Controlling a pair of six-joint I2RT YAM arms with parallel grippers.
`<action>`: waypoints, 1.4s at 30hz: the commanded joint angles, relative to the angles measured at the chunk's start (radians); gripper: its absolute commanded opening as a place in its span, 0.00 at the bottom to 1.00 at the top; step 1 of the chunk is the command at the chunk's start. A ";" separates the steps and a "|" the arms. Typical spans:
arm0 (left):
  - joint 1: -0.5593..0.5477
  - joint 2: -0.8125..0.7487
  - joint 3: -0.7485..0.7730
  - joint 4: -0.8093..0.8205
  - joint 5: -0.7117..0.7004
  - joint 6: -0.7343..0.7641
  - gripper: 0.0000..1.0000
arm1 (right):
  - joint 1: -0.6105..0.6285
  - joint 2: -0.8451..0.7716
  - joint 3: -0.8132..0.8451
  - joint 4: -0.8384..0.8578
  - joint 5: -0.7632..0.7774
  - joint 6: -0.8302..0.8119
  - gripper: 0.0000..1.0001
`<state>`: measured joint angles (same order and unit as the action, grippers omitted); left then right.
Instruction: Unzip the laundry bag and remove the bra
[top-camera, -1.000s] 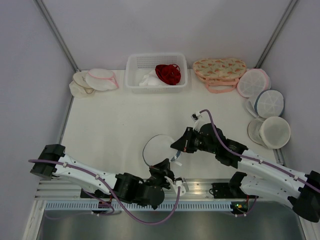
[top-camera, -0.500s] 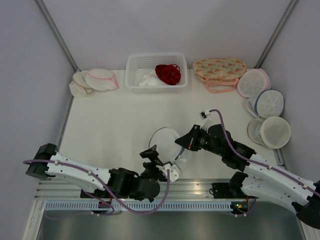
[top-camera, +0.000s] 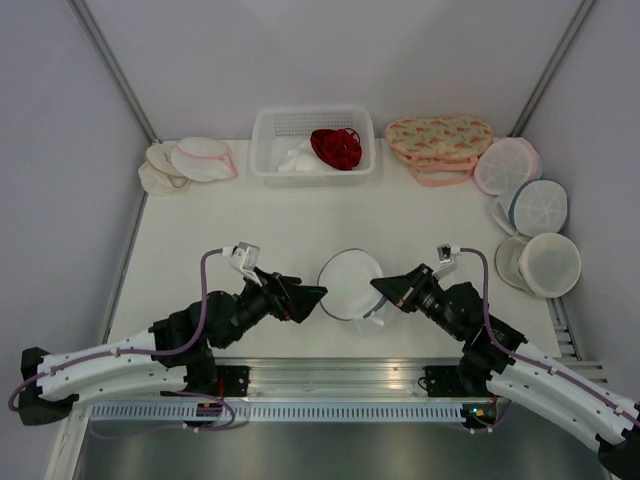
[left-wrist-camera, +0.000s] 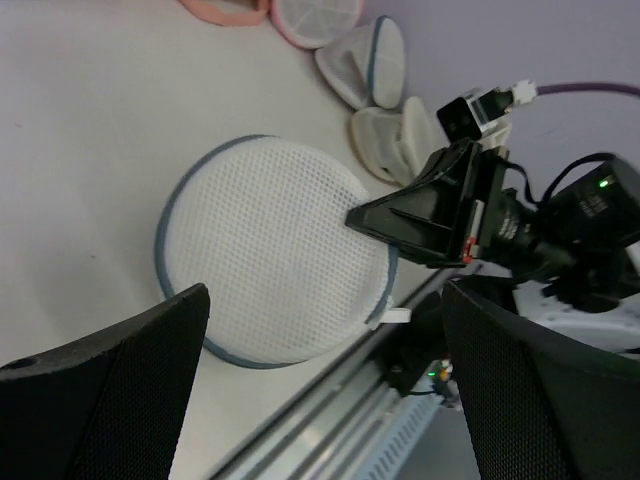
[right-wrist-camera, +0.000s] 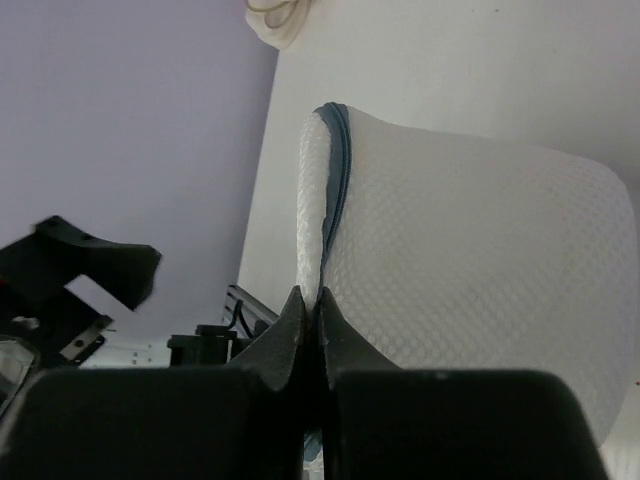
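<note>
Top external view, reading from the left: the left claw (top-camera: 312, 293) hangs just beside the left edge of the laundry bag (top-camera: 350, 284), apart from it. Its own wrist camera shows the fingers (left-wrist-camera: 100, 400) spread wide with nothing between them, the bag's domed mesh face framed in the gap. That reads as a free claw lined up to work the grey-blue zipper rim (left-wrist-camera: 162, 235) while the other side is braced. The bag is held in the air above the middle of the counter (top-camera: 230, 220), toward its front edge, and its rim is closed as far as can be seen. A red bra is visible in the white basket at the back of the counter. On the right, the right claw (top-camera: 381, 286) is pinched tight on the bag's right edge, its fingers meeting on the rim seam. It appears to be anchoring the bag so the zipper can be pulled against a hold.
</note>
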<state>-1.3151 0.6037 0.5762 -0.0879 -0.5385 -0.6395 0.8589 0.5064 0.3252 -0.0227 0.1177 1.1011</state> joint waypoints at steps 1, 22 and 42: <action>0.108 -0.027 -0.122 0.180 0.348 -0.381 1.00 | -0.001 -0.078 -0.081 0.239 0.031 0.106 0.01; 0.229 0.073 -0.421 0.473 0.543 -0.960 1.00 | -0.003 -0.190 -0.318 0.557 0.112 0.230 0.00; 0.194 0.156 -0.380 0.619 0.387 -0.965 1.00 | -0.003 -0.035 -0.377 0.716 0.066 0.258 0.00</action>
<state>-1.1114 0.7910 0.1596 0.5102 -0.0910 -1.5558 0.8589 0.4732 0.0414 0.6025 0.1894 1.3556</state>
